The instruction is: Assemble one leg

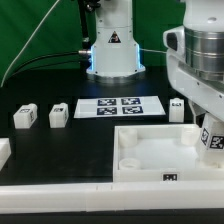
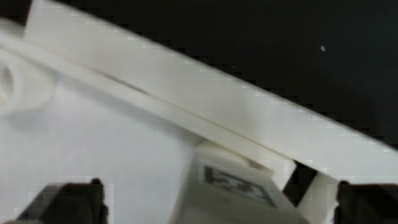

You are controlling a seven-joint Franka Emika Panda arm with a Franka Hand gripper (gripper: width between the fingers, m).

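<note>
My gripper point(image 1: 210, 126) hangs over the right corner of the large white tray panel point(image 1: 150, 150). A leg point(image 1: 213, 137), a small white block with a black-and-white tag, sits just under it. In the wrist view the leg point(image 2: 240, 182) stands between my gripper point(image 2: 210, 203) fingers. The jaws stand wide apart. There is a clear gap between the leg and the one finger point(image 2: 71, 205), and the leg sits close to the other. I cannot tell whether the leg rests on the panel point(image 2: 89, 140). Three more legs lie on the table: two at the exterior view's left point(image 1: 25, 117) point(image 1: 57, 116), one behind the panel point(image 1: 177, 109).
The marker board point(image 1: 120, 106) lies at the table's middle, in front of the robot base point(image 1: 112, 50). A white block point(image 1: 3, 152) sits at the exterior view's left edge. The panel's raised rim point(image 2: 178, 90) runs across the wrist view.
</note>
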